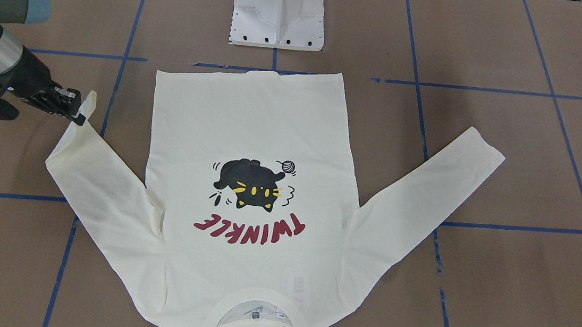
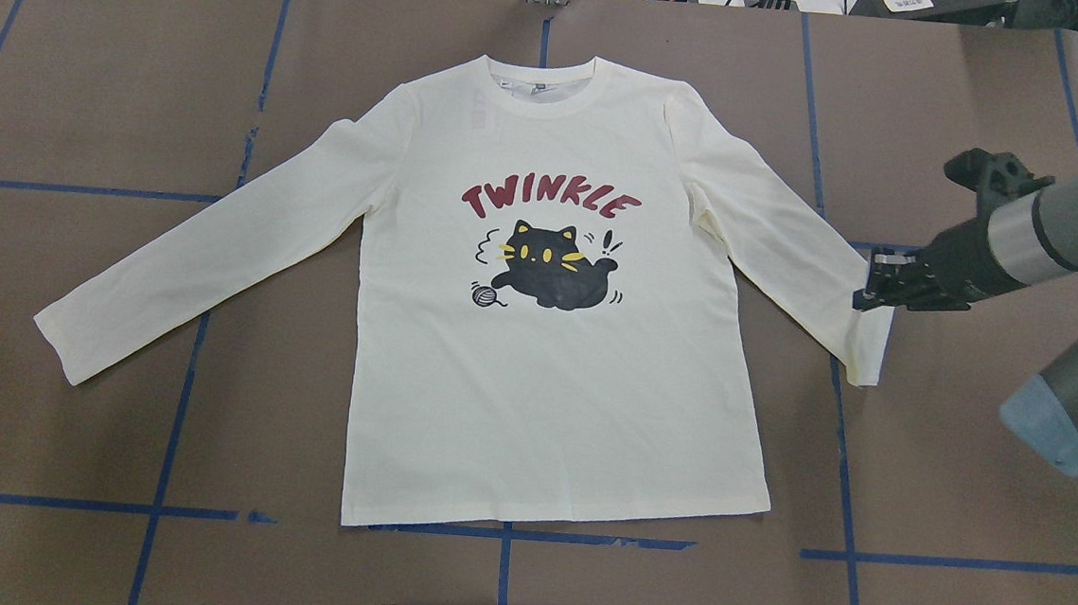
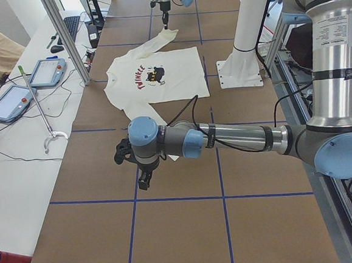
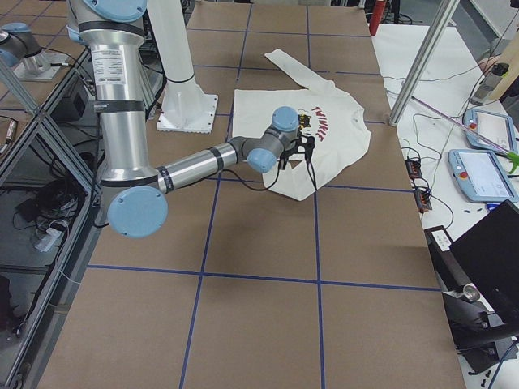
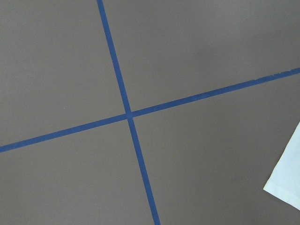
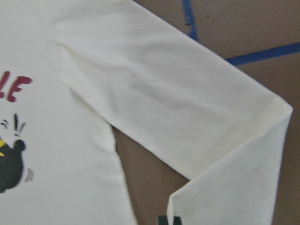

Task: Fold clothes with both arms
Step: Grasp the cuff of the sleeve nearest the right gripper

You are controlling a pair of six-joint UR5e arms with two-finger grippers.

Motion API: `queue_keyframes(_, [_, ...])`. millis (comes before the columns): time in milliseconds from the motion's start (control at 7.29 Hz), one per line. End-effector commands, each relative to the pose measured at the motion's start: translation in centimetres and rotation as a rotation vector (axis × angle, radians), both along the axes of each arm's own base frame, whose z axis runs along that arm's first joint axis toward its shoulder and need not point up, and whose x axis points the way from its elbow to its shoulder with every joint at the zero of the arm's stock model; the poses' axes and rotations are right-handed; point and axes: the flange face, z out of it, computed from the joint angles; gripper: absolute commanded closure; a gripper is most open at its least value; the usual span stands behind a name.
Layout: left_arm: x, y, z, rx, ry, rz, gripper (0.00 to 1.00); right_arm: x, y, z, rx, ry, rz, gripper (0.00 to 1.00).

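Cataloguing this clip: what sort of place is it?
Probably a robotics lab: a table gridded with blue tape, a jointed robot arm, and control tablets on a side bench.

Both arms are built of silver-grey metal tubes joined by dark grey housings, each closed with a round light-blue cap. On the right arm [image 2: 1028,232] a polished silver band is seen ahead of a black wrist bracket. The right gripper [image 2: 874,290] is black, with small pale metal parts near its fingers. A black cable is run along the left arm [image 3: 244,139] and bound with black bands; a printed label is carried on its upper tube. The left gripper [image 3: 144,181] is likewise black. The white pedestal [image 1: 279,10] is set with a row of dark bolts.
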Motion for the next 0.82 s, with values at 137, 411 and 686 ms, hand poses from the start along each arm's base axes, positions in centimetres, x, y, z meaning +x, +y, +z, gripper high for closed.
queue_keyframes(137, [0.0,-0.1,-0.3,0.030,0.003,-0.002,0.00,-11.6,-10.1,-23.4,-0.139,-0.026,0.105,1.00])
queue_keyframes(411, [0.0,-0.2,-0.6,0.035,0.003,-0.003,0.00,-25.0,-10.4,-30.7,-0.033,-0.069,0.116,1.00])
queue_keyframes(686, [0.0,-0.1,-0.9,0.041,0.003,-0.003,0.00,-32.8,-8.1,-33.2,0.005,-0.136,0.147,0.94])
